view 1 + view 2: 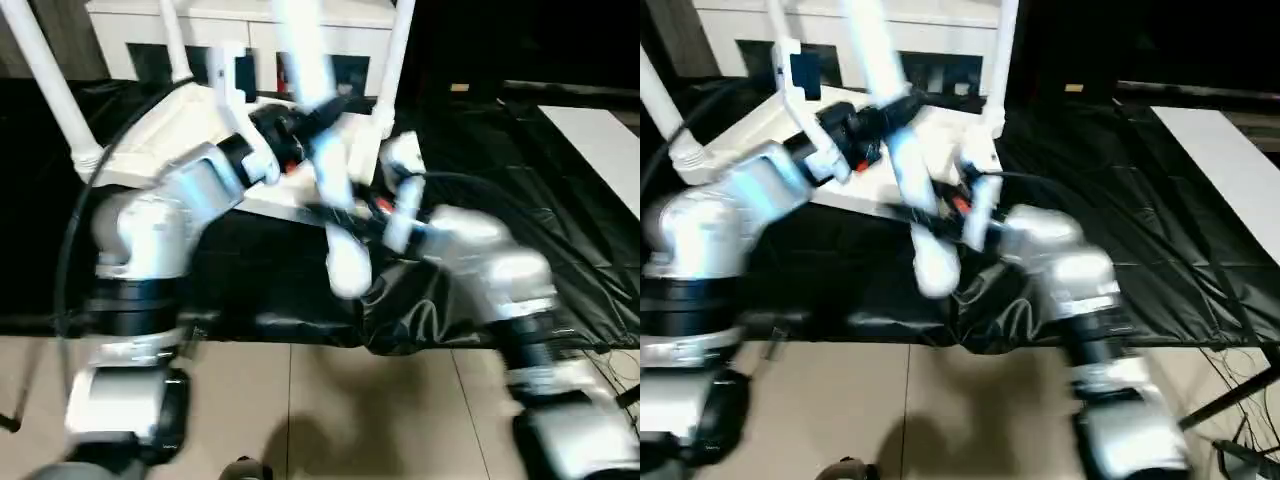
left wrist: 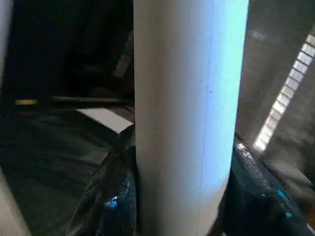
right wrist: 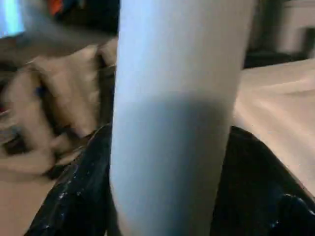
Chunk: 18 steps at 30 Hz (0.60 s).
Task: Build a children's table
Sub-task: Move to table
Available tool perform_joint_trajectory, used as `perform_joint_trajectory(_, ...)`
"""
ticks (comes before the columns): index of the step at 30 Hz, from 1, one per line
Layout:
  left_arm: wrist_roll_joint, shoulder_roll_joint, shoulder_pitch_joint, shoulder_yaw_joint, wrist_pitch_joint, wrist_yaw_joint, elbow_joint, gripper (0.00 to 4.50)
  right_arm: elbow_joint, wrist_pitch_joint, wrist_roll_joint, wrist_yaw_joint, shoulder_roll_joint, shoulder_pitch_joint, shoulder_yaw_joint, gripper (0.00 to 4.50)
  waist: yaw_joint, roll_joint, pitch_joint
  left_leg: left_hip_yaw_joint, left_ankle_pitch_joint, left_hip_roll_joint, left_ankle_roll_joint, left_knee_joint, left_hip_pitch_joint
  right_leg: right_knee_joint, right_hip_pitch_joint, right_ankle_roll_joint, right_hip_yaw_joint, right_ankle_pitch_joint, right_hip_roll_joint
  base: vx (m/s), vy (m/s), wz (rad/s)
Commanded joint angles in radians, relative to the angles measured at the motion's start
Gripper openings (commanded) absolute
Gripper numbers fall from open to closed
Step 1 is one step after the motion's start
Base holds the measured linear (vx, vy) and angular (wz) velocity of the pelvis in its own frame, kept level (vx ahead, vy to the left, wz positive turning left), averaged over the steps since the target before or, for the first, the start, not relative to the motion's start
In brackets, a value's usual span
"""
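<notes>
The table top (image 1: pixel 200 135) lay upside down on the black sheet (image 1: pixel 500 200) at the far side of the scene, in front of a white cabinet (image 1: pixel 330 25). Three legs stood up from its corners: one at the left (image 1: pixel 50 80), one farther back (image 1: pixel 175 45) and one at the right (image 1: pixel 395 60). The fourth leg (image 1: pixel 325 170) was off the top, slanted, its thick end pointing toward the near side. The left gripper (image 1: pixel 300 125) was clamped around this loose leg, a black finger (image 2: pixel 110 196) pressed against each side of the tube. The right gripper (image 1: pixel 385 205) sat lower on the same leg, its fingers (image 3: pixel 78 196) flanking the tube; whether they squeezed or merely flanked it I cannot tell.
</notes>
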State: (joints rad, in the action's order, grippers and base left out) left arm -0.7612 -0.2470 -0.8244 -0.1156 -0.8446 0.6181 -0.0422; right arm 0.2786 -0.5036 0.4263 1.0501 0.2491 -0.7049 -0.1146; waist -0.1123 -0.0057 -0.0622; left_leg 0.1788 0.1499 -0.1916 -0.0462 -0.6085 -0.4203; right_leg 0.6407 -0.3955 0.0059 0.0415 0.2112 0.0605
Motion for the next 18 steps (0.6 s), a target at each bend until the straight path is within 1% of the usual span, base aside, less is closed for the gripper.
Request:
perform_joint_trajectory(1,-0.023,-0.019,0.002,0.021,-0.021,0.058,0.029,1.75,-0.030,-0.051,0.027,0.070,0.032,0.008,-0.028,3.49,0.000,0.000,0.077,-0.011,0.170,-0.033,-0.014,0.069,0.041,-0.068,0.044,-0.216,-0.037,0.037,0.072,0.000,0.000,0.00)
perform_joint_trajectory(2,-0.029,-0.023,0.000,0.018,-0.026,0.067,0.027,1.75,-0.035,-0.065,0.033,0.096,0.048,0.010,-0.038,3.53,-0.002,0.001,0.077,-0.010,0.173,-0.034,-0.014,0.069,0.041,-0.070,0.044,-0.218,-0.038,0.053,0.073,0.000,0.000,0.00)
perform_joint_trajectory(3,-0.033,-0.025,-0.001,0.017,-0.029,0.072,0.026,1.75,-0.038,-0.073,0.037,0.112,0.057,0.011,-0.045,3.56,-0.001,-0.002,0.075,-0.011,0.180,-0.033,-0.017,0.069,0.040,-0.071,0.045,-0.218,-0.037,0.072,0.071,0.000,0.000,0.00)
perform_joint_trajectory(4,-0.041,-0.029,-0.005,0.010,-0.036,0.085,0.023,1.75,-0.044,-0.089,0.041,0.143,0.077,0.013,-0.057,3.56,-0.002,0.000,0.075,-0.011,0.187,-0.034,-0.022,0.069,0.042,-0.072,0.043,-0.213,-0.037,0.091,0.072,0.000,0.000,0.00)
perform_joint_trajectory(5,-0.057,-0.034,-0.009,0.001,-0.044,0.101,0.022,1.75,-0.049,-0.114,0.049,0.175,0.096,0.013,-0.067,3.56,-0.002,-0.001,0.074,-0.011,0.193,-0.034,-0.023,0.070,0.042,-0.074,0.044,-0.211,-0.037,0.102,0.071,0.000,0.000,0.00)
perform_joint_trajectory(7,-0.073,-0.039,-0.007,-0.003,-0.050,0.117,0.028,1.75,-0.051,-0.138,0.063,0.192,0.104,0.011,-0.069,3.26,-0.002,-0.004,0.074,-0.011,0.196,-0.035,-0.024,0.070,0.042,-0.074,0.042,-0.209,-0.038,0.119,0.072,0.000,0.000,0.00)
perform_joint_trajectory(9,-0.093,-0.047,-0.004,-0.008,-0.059,0.135,0.039,1.75,-0.054,-0.172,0.081,0.214,0.113,0.006,-0.070,3.19,-0.002,-0.006,0.075,-0.012,0.191,-0.035,-0.024,0.068,0.042,-0.073,0.042,-0.213,-0.037,0.125,0.073,0.000,0.000,0.00)
perform_joint_trajectory(10,-0.097,-0.052,-0.002,-0.008,-0.060,0.141,0.042,1.75,-0.055,-0.183,0.086,0.222,0.115,0.004,-0.070,3.00,-0.003,-0.005,0.075,-0.012,0.189,-0.036,-0.025,0.069,0.042,-0.072,0.041,-0.214,-0.037,0.124,0.073,0.000,0.000,0.00)
perform_joint_trajectory(11,-0.099,-0.054,-0.001,-0.009,-0.061,0.143,0.043,1.75,-0.056,-0.193,0.091,0.229,0.116,0.001,-0.071,2.87,-0.004,-0.006,0.076,-0.012,0.183,-0.036,-0.023,0.067,0.042,-0.072,0.041,-0.217,-0.037,0.118,0.074,0.000,0.000,0.00)
perform_joint_trajectory(14,-0.102,-0.055,0.000,-0.014,-0.061,0.145,0.043,1.75,-0.061,-0.207,0.099,0.240,0.116,-0.002,-0.074,2.67,-0.005,-0.004,0.077,-0.011,0.175,-0.036,-0.023,0.067,0.042,-0.070,0.040,-0.219,-0.037,0.104,0.073,0.000,0.000,0.00)
perform_joint_trajectory(15,-0.102,-0.055,0.000,-0.014,-0.061,0.145,0.043,1.75,-0.061,-0.208,0.100,0.240,0.116,-0.002,-0.074,2.56,-0.005,-0.005,0.077,-0.011,0.172,-0.036,-0.023,0.067,0.042,-0.070,0.041,-0.219,-0.037,0.100,0.072,0.000,0.000,0.00)
perform_joint_trajectory(18,-0.110,-0.055,-0.004,-0.020,-0.061,0.146,0.036,1.75,-0.076,-0.223,0.107,0.250,0.115,0.003,-0.078,2.29,-0.006,-0.002,0.078,-0.012,0.172,-0.036,-0.027,0.067,0.042,-0.068,0.040,-0.219,-0.036,0.096,0.073,0.000,0.000,0.00)
